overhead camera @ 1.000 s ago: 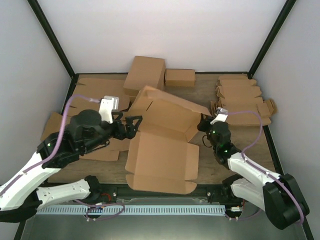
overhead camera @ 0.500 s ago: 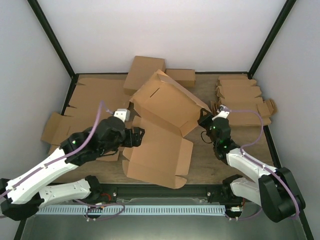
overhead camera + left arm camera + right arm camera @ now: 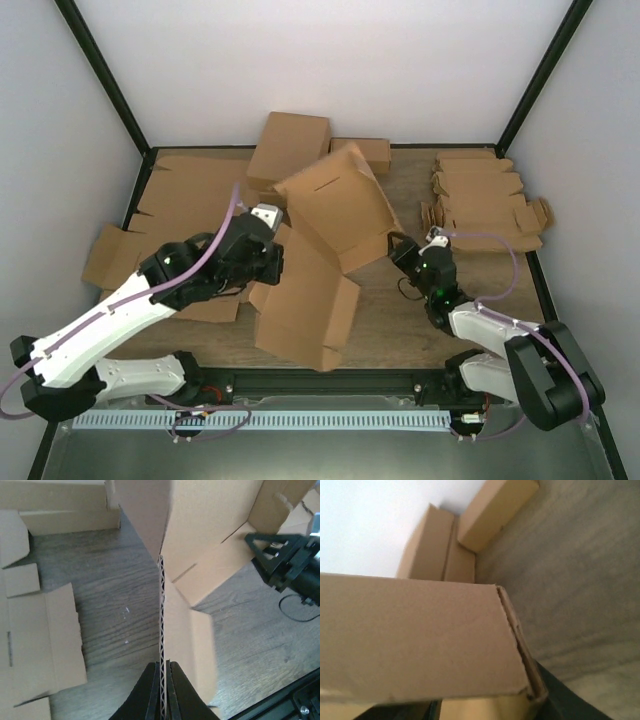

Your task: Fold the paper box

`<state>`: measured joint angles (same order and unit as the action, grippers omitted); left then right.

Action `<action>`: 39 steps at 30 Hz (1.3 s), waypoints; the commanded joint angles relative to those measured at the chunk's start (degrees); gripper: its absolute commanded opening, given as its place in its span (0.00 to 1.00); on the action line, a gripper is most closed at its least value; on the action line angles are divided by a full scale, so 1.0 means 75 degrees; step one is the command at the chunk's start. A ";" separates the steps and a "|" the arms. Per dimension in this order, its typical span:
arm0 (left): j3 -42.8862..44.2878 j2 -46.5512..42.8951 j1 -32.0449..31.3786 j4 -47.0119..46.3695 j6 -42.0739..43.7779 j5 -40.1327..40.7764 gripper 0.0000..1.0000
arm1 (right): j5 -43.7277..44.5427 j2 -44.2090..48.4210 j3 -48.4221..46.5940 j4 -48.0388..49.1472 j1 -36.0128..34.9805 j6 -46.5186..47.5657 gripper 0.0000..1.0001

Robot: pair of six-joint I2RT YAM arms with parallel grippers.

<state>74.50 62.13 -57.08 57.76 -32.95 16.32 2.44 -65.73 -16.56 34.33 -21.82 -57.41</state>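
Observation:
The paper box [image 3: 335, 205], a large brown cardboard blank, stands half raised at mid-table, bent along a crease, with its lower panel [image 3: 305, 310] hanging toward the near edge. My left gripper [image 3: 272, 262] is shut on the box's left edge. In the left wrist view the jaws [image 3: 163, 669] pinch the corrugated edge, and the box [image 3: 205, 520] rises ahead. My right gripper [image 3: 393, 250] sits at the box's right flap with its fingers apart. The flap [image 3: 420, 635] fills the right wrist view between the spread jaws [image 3: 480, 700]. The left wrist view also shows that gripper [image 3: 260, 550] open.
Two closed brown boxes, a large one [image 3: 290, 145] and a small one [image 3: 360, 153], stand at the back. Flat blanks [image 3: 185, 190] lie at the left. Smaller notched blanks [image 3: 485, 195] are stacked at the right. A black rail [image 3: 330, 382] runs along the near edge.
My left gripper moved in and shut on the box's left edge. The box turned clockwise and bent more steeply. The right gripper's jaws, shut on the flap earlier, have spread.

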 commanded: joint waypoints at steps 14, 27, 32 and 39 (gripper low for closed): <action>0.2504 0.2870 0.0017 0.2679 0.1714 0.0595 0.05 | -0.2051 0.1438 0.1060 -0.1206 -0.0665 0.1608 0.89; 0.2968 0.3172 0.0022 0.2860 0.2092 0.0818 0.06 | -0.2179 0.2494 0.0321 -0.4972 -0.0653 0.2132 1.00; 0.3168 0.3160 0.0018 0.3079 0.2065 0.0932 0.08 | -0.1763 0.1973 0.0609 -0.4557 -0.0629 0.1834 1.00; 0.3322 0.3310 0.0023 0.3081 0.2149 0.0748 0.11 | -0.2326 0.2147 0.0427 -0.4595 -0.0629 0.2200 1.00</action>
<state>97.54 85.56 -56.66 79.57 -17.74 22.65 -13.17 -52.07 -11.84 0.34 -26.24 -42.65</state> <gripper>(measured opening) 0.107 0.997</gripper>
